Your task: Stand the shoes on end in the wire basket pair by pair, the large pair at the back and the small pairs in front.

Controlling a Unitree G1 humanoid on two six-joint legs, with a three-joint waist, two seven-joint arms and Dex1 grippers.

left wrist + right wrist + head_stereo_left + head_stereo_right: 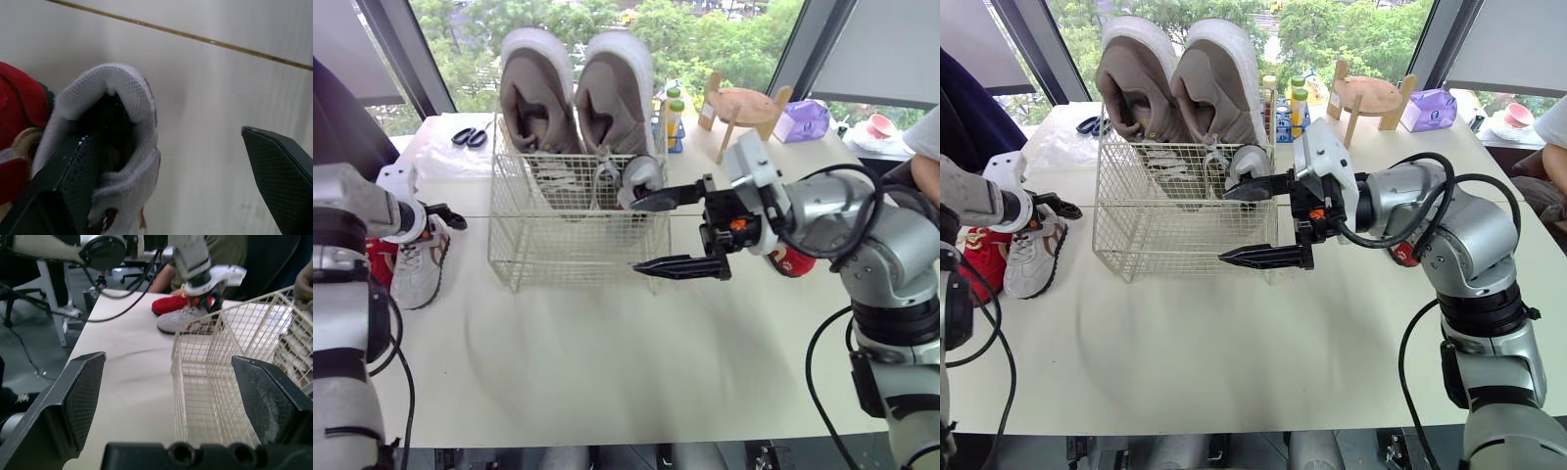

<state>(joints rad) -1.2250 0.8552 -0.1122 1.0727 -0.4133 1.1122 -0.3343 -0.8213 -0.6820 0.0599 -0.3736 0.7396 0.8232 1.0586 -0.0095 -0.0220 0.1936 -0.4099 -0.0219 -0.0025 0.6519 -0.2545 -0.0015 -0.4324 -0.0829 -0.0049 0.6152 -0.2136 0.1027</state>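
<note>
Right, status from my end. Wire basket point(558, 253) sits mid-bench, toward the far edge. The large pair point(612, 98) stands on end along its back wall, toes down, openings facing me: grey-brown suede-look uppers, thick white soles, pale laces. One small grey shoe point(642, 176) with a white sole edge stands in the basket's front right corner, leaning on the large shoe behind it.

I can't read any brand or writing on the shoes. Labels on the bottles point(674, 110) at the far edge are too small to make out.

Right gripper point(634, 235) is spread wide and carries nothing. Upper finger is level with the basket rim, right at the small grey shoe; I can't tell if they touch. Lower finger is outside the front wall, well above the bench. In the right wrist view the basket's corner sits between the two fingers. A red shoe point(793, 262) lies on the bench just behind that gripper, toward the right edge.

Left gripper point(450, 217) is over the bench's left edge, at a small white-grey shoe point(117, 98) with brown trim, lying on its sole. Left wrist view shows one of the fingers point(80, 171) down inside the shoe's opening, the other well apart over bare bench, so the jaws are wide and not clamped. A second red shoe point(378, 259) lies touching the white one on its outer side.
</note>
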